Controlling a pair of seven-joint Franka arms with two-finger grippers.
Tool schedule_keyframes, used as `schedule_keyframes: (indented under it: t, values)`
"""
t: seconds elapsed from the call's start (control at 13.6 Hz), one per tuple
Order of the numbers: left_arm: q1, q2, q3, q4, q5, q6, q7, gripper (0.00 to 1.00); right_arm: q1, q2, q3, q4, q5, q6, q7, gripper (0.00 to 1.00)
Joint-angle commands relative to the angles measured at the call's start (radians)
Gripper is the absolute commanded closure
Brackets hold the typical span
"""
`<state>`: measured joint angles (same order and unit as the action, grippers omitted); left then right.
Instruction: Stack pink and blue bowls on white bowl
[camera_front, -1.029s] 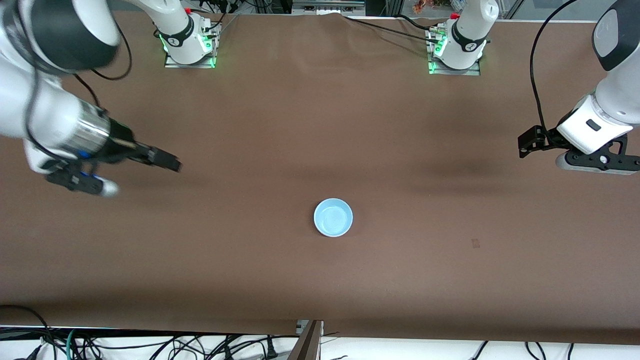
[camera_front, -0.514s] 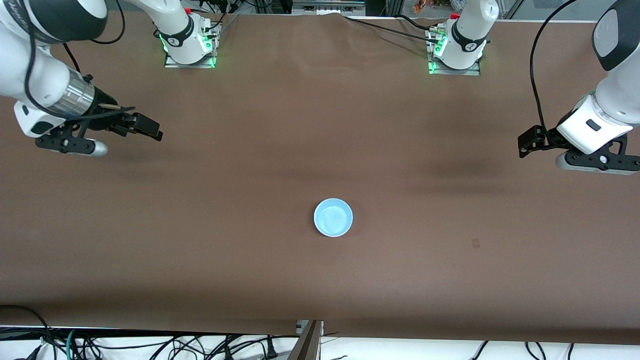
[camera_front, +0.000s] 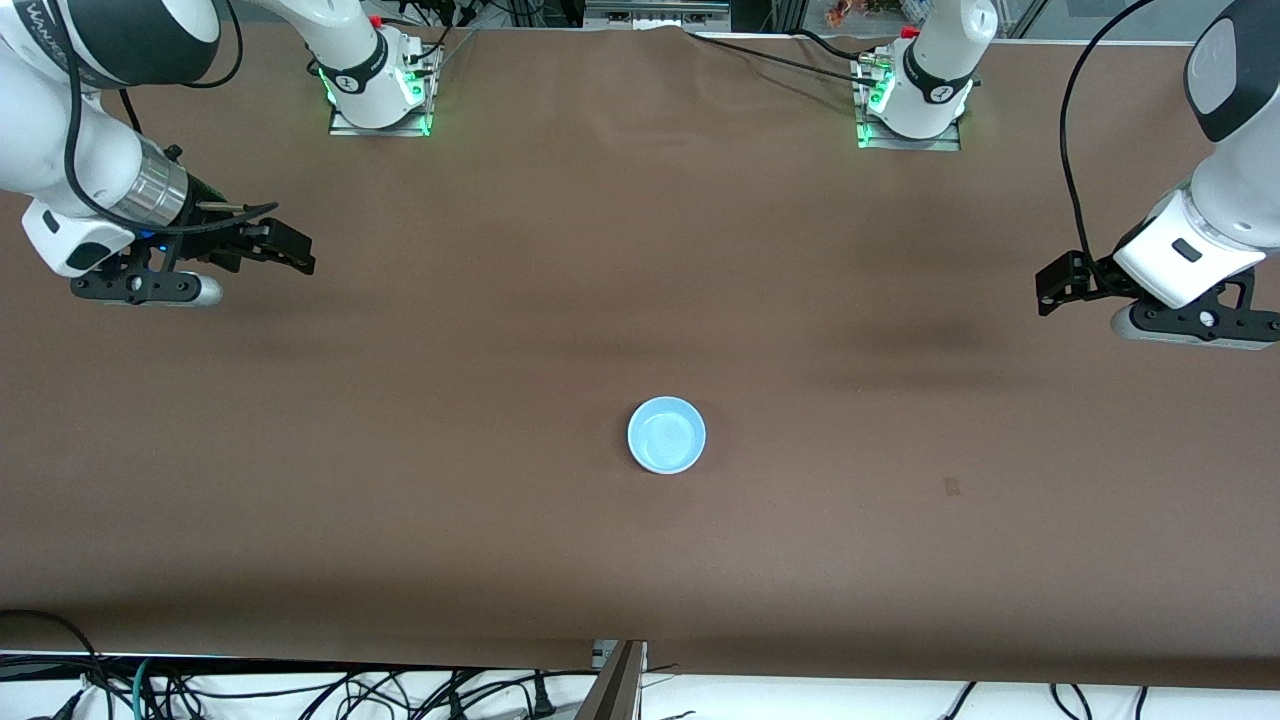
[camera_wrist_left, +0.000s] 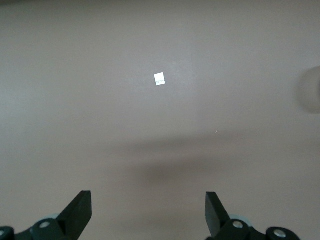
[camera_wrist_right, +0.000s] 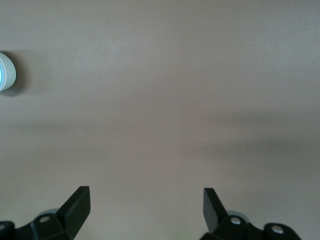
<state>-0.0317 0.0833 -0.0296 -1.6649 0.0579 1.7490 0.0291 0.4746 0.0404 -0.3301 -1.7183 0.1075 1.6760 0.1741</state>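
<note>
Currently only one bowl shows: brown matte cloth-covered bench, largest thing in view, carries a small round light-blue smooth plastic bowl near its middle, upright, round so no long axis. Pink and white bowls not visible; may be nested beneath, can't tell. Right gripper hovers over its end of the bench, fingers spread, empty. Left gripper waits over its end, fingers spread, empty. Both well apart from the bowl, roughly equally.

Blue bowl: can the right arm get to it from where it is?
Probably yes. The blue bowl sits alone mid-table, and only bare brown table lies between it and the right gripper, whose jaws stand open over the right arm's end.
</note>
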Motion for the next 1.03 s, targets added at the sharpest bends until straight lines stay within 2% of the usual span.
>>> schedule_keyframes:
  t: [0.0,0.81,0.88,0.96]
  values:
    - [0.007,-0.019,-0.003,-0.009,-0.02,-0.009,0.025,0.0,0.004,-0.013,0.0,0.028,-0.025,-0.042,-0.036,0.0]
    - [0.007,-0.019,-0.004,-0.009,-0.02,-0.009,0.025,0.0,0.001,0.03,-0.001,0.103,-0.023,-0.075,0.004,0.0]
    - [0.007,-0.019,-0.004,-0.009,-0.02,-0.009,0.025,0.0,-0.016,0.036,0.012,0.108,-0.025,-0.065,0.022,0.0]
    - [0.007,-0.019,-0.004,-0.009,-0.02,-0.009,0.025,0.0,-0.072,0.039,0.055,0.108,-0.02,-0.074,0.016,0.0]
